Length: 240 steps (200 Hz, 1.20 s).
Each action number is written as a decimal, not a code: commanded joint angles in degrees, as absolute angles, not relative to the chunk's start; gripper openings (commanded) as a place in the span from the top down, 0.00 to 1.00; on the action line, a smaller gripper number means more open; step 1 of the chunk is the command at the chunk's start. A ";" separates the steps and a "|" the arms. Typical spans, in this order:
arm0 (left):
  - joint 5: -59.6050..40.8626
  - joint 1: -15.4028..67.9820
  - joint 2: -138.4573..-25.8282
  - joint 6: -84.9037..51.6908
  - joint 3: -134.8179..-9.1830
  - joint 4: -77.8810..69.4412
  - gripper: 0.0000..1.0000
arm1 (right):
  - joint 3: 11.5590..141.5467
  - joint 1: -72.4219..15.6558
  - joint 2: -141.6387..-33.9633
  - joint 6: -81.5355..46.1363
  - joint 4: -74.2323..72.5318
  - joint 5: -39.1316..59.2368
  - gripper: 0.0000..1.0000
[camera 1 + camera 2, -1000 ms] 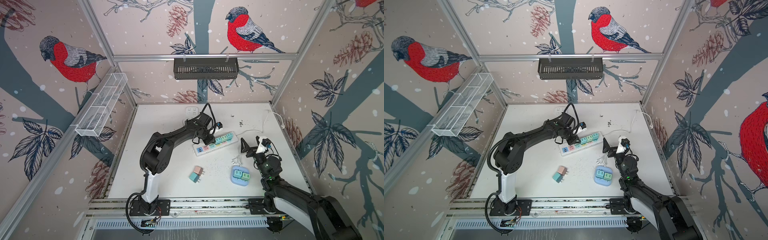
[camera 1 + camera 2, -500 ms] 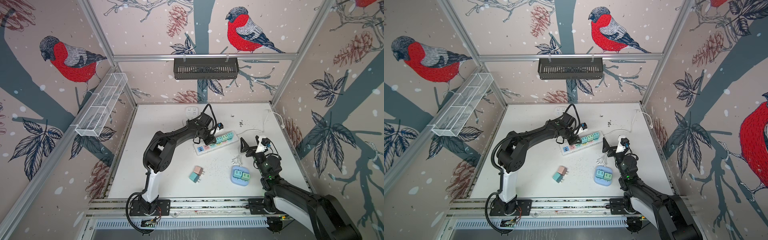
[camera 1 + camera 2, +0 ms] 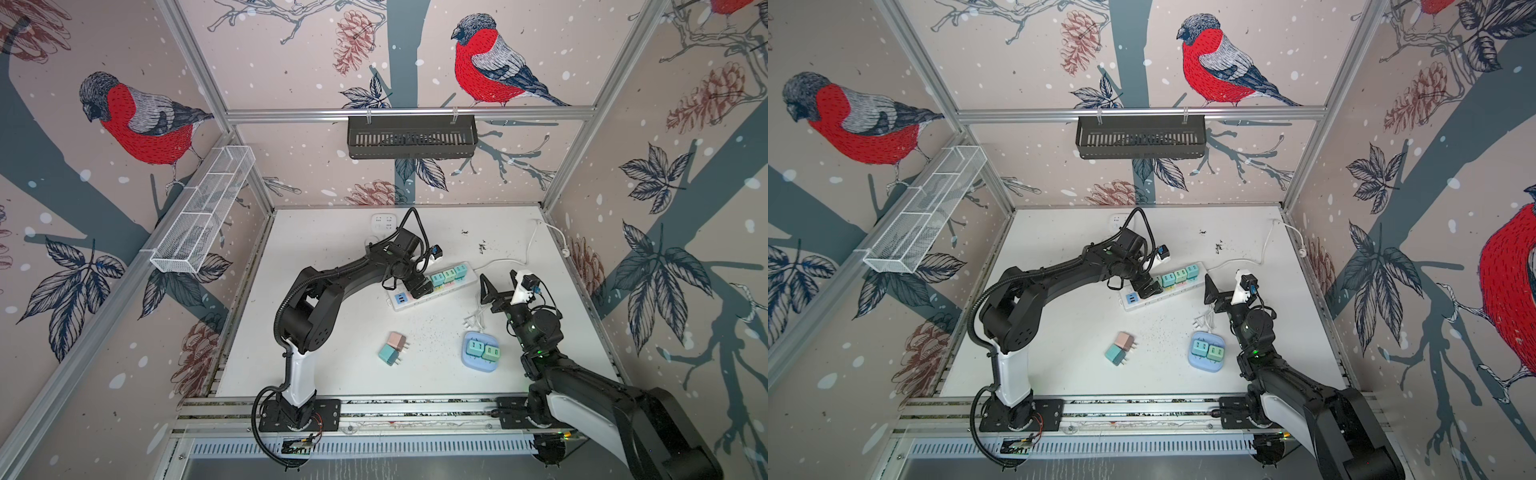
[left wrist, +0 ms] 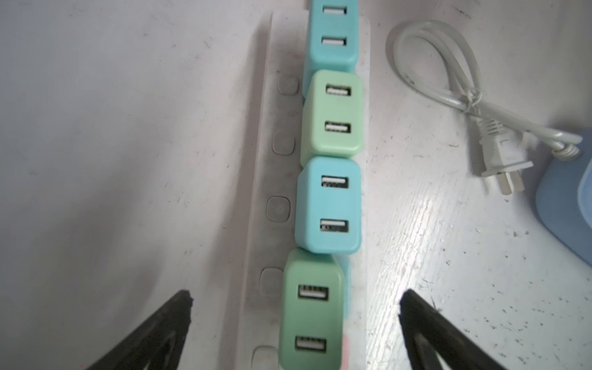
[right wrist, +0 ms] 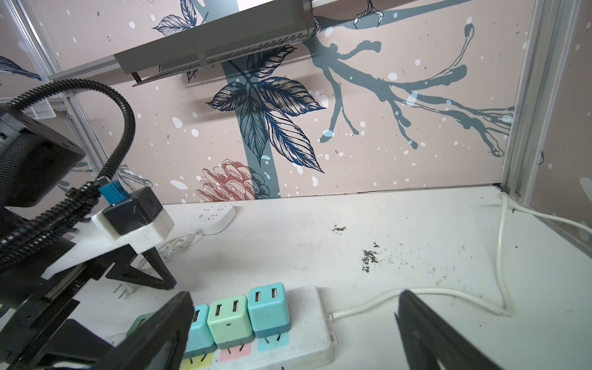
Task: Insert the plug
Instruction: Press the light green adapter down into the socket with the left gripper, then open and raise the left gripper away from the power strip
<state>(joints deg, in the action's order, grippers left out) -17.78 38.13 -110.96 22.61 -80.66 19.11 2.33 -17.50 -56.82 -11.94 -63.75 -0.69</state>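
Cell: bird-print walls; white table (image 3: 332, 249), scuffed and speckled.

Left gripper (image 4: 294, 301): fingers spread wide, one on each side of the green plug (image 4: 312, 307), touching neither side as far as I can see.

Green plug: stands on the strip (image 4: 278, 173), last in a row of four, hard against a blue plug (image 4: 328, 205). Two USB ports on top. Whether it is fully seated, I cannot tell.

Handling, by judgement: small hard plastic cube, light, smooth-sided and likely slippery. Take it across two flat opposite sides, low, clear of the prongs. The prongs are thin, and a tilted push could jam them. The strip looks light and may slide.

Right gripper (image 5: 296, 296): fingers wide, empty, hovering near the strip's cord end.

Further out: pink plug (image 3: 398, 340) and teal plug (image 3: 390, 354) lying loose, touching; blue base (image 3: 478, 366) carrying two more; tied cord (image 4: 495, 150).

Writing: no brand or label legible anywhere.
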 commanded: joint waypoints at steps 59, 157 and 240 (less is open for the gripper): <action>-15.62 38.13 -90.61 18.20 -64.52 -0.98 0.01 | 1.95 -17.60 -56.25 -11.60 -65.29 -0.86 0.00; 12.37 36.56 -59.31 0.48 -38.38 -31.96 0.01 | 11.20 -26.70 -50.64 -15.99 -42.76 -6.02 0.00; 18.54 36.56 -52.36 -16.20 -41.99 -28.13 0.01 | 8.19 -34.50 -31.77 -29.69 -32.53 3.10 0.00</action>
<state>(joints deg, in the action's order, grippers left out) 17.39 36.69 -54.81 -10.66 -41.82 -26.28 8.80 -32.67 -36.21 -24.29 -38.15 -1.50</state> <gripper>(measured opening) 0.991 0.995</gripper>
